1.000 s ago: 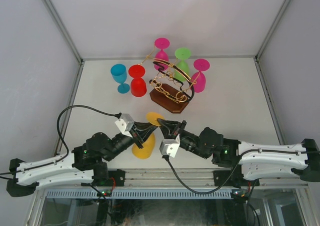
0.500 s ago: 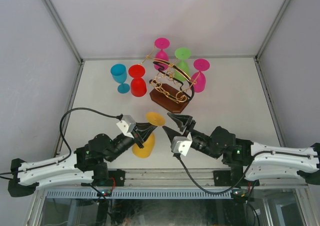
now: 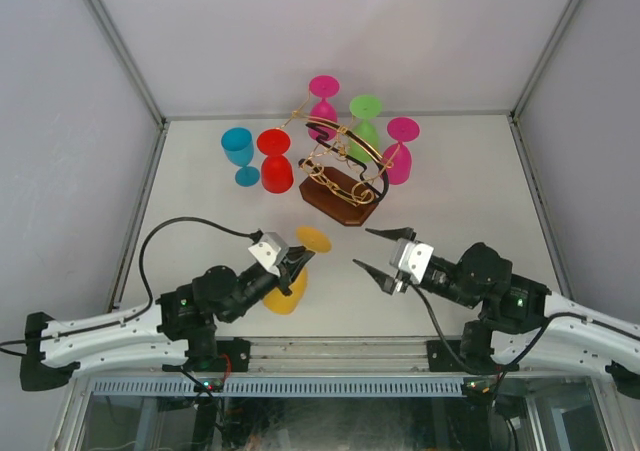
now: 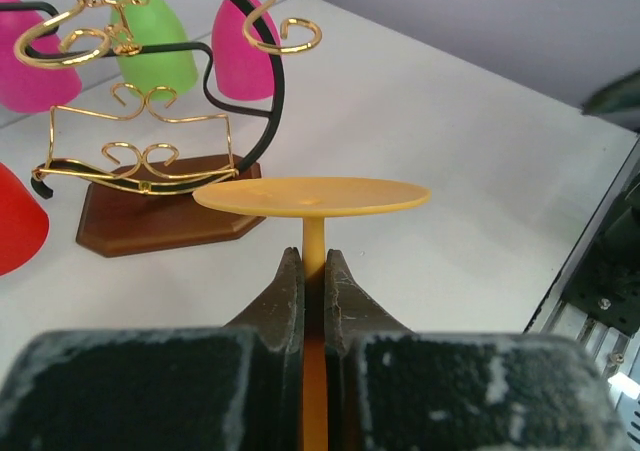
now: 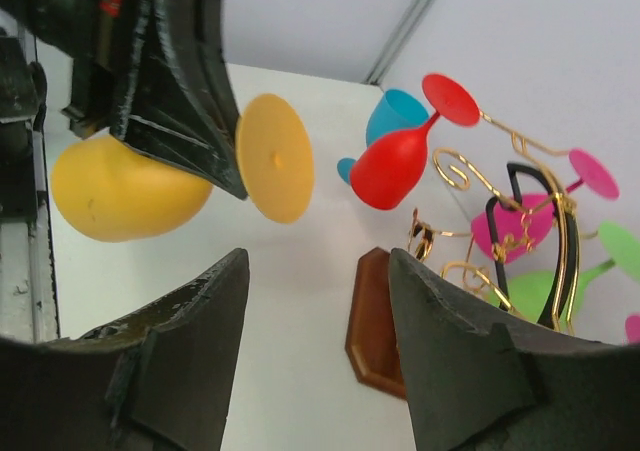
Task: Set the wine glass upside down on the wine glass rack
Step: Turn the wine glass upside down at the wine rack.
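- Pinched at its thin stem by the left gripper [image 3: 294,264]: yellow wine glass [image 3: 285,293], flat foot just past the fingertips, bowl back beneath the wrist.
- Pressed tight against that stem from both sides: the left fingers [image 4: 285,301].
- Spread wide and gripping nothing: right gripper [image 3: 362,248], off to the right of the glass's foot and apart from it.
- Straight ahead of the left gripper, beyond the yellow foot: wine glass rack [image 3: 340,176], gold scrolls and black loop on a brown wooden base.
- At the rack, feet up: pink glass [image 3: 400,161], green glass [image 3: 362,131], another pink glass [image 3: 322,106].
- Ahead and left of the left gripper: red glass hanging foot up from the rack, blue glass upright on the white table [image 3: 470,171] just beside it.
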You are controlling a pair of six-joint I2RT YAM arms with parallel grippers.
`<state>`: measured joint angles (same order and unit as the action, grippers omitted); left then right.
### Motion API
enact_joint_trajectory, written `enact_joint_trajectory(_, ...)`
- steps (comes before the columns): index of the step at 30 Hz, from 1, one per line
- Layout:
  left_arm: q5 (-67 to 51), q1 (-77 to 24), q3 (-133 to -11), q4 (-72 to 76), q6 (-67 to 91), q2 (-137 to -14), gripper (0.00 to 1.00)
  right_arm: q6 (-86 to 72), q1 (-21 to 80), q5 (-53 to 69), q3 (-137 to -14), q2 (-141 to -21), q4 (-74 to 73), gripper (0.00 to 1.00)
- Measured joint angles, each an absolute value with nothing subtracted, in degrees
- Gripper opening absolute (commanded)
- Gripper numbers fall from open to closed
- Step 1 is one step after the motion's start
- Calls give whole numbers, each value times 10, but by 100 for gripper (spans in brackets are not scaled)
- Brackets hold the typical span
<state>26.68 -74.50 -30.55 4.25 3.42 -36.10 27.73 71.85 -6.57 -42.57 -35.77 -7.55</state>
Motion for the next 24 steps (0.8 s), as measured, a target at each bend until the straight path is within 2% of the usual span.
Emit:
enact_joint_trajectory(4,266,-745,-301,63,23,-346,0,208,641,-13,-434,-354,-80,57)
enact_joint_trajectory(10,270,-744,-297,92,11,-347,0,149,586,28,-437,-346,-76,57)
enact_joint_trajectory(24,264,-672,-263,197,3,-387,0,126,567,48,-438,-320,-78,57)
